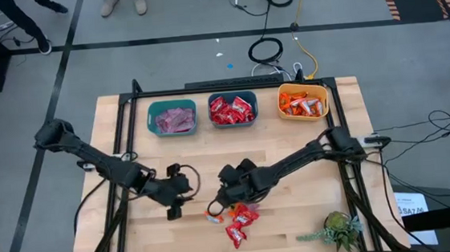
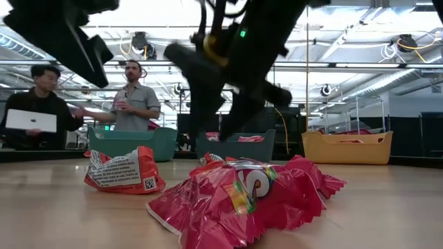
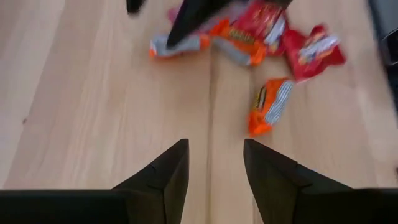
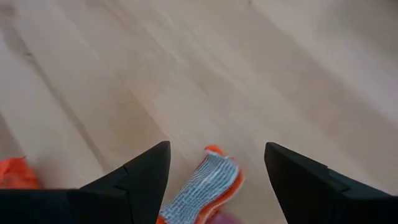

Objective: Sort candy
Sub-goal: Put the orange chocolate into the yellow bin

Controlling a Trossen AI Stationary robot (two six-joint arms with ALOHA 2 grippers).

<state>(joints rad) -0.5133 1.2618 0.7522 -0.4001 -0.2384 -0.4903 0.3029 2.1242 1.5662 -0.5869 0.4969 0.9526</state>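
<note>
Several loose candy pieces in red and orange wrappers lie in a small pile (image 1: pixel 236 222) near the table's front edge, big in the low view (image 2: pixel 246 197). My right gripper (image 1: pixel 215 206) hovers open at the pile's left end. An orange piece (image 4: pixel 208 186), silver side up, lies on the wood between and below its fingers, untouched. My left gripper (image 1: pixel 174 212) stands open over bare wood left of the pile, its fingers (image 3: pixel 168 171) pointing toward an orange piece (image 3: pixel 272 102) and red ones (image 3: pixel 314 50). Nothing is held.
Along the far edge stand three bins: a teal one with pinkish-mauve candy (image 1: pixel 172 118), a teal one with red candy (image 1: pixel 232 109), a yellow one with orange candy (image 1: pixel 303 102). A small plant (image 1: pixel 338 230) sits near right. Two people (image 2: pixel 83 111) stand beyond the table.
</note>
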